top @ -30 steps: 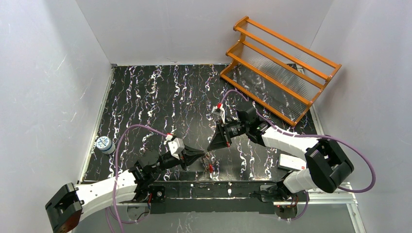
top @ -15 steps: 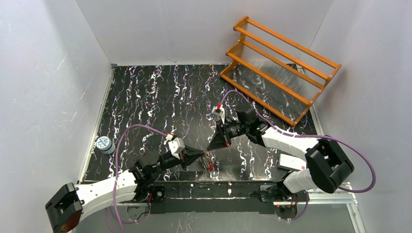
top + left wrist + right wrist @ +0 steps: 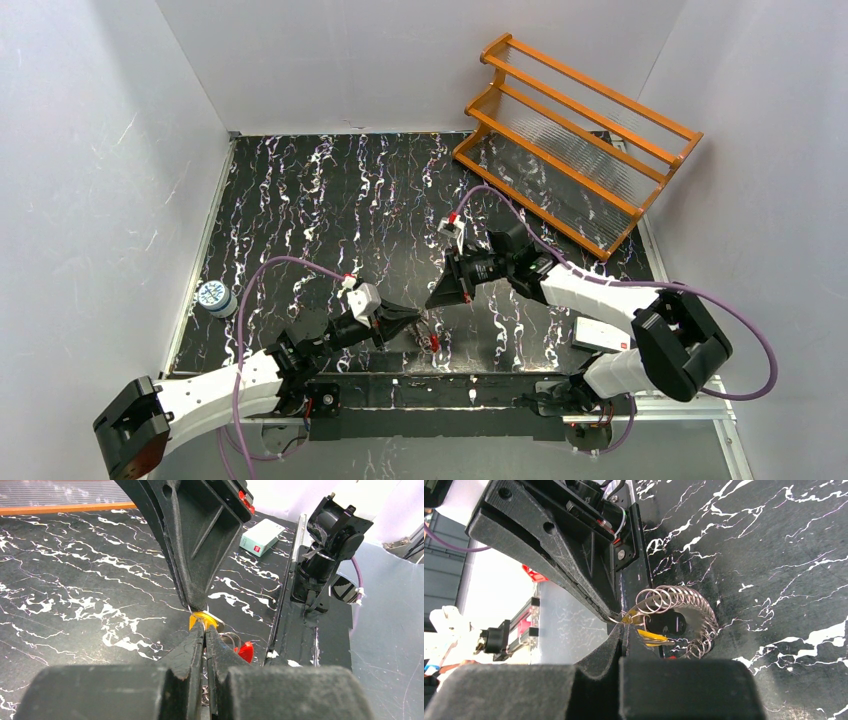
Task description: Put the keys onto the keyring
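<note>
Near the front edge of the table, about midway across, the left gripper and right gripper meet tip to tip at the brass key, each pressed together. Which one pinches it I cannot tell. The coiled wire keyring sits just beside the key, its red section on the near side.

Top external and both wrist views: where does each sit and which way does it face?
Top external: above and behind the bases, looking down on the table; both arms show, left gripper and right gripper tip to tip.
Left wrist: on the left arm, looking along its shut gripper at the right gripper, pale box beyond.
Right wrist: on the right arm, looking along its gripper at the left one, keyring beside.
Shared: both wrist views show the gold key at the tips.
</note>
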Motion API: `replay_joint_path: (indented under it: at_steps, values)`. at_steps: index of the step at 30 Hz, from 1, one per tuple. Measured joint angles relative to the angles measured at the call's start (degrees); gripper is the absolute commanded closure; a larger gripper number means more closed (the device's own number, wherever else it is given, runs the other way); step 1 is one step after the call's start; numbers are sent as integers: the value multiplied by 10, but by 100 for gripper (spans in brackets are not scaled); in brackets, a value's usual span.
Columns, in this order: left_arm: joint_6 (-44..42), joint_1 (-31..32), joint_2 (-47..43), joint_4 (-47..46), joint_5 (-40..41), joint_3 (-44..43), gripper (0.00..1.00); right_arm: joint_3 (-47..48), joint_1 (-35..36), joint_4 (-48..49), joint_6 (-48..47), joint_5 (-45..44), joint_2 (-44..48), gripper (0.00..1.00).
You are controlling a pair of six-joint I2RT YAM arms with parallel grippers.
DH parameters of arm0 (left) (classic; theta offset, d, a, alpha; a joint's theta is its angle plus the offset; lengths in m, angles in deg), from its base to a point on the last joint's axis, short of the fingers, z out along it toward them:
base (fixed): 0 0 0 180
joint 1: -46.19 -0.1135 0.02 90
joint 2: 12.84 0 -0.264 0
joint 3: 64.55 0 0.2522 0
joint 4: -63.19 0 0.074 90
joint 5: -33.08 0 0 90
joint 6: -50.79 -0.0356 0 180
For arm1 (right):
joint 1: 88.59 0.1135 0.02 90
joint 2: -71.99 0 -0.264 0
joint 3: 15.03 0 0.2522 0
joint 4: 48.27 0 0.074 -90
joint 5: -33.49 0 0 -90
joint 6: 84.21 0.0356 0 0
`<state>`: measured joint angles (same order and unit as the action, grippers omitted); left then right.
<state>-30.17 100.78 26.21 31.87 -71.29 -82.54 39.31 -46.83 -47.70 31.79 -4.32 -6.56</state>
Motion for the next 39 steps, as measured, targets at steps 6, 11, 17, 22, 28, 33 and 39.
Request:
replay_joint_path:
  at_steps: [6, 11, 17, 22, 28, 33, 39]
  values:
    - [3, 0, 0, -6, -1, 0, 100, -3, 0, 9, 22, -31, 7, 99]
    - [6, 0, -1, -12, 0, 0, 100, -10, 1, 7, 23, -51, 9, 99]
    - [13, 1, -8, -12, 18, 0, 100, -19, 3, -17, 20, -78, 37, 99]
    - [23, 10, -5, -13, 56, 0, 100, -19, 3, -28, 15, -110, 89, 99]
    - [6, 28, 15, -14, 115, 0, 100, -17, 3, -26, 19, -123, 96, 99]
    - [-28, 35, -1, -16, 155, 0, 100, -17, 3, -25, 25, -130, 94, 99]
    - [-56, 36, -28, -18, 180, 1, 100, -16, 4, -5, 45, -130, 74, 99]
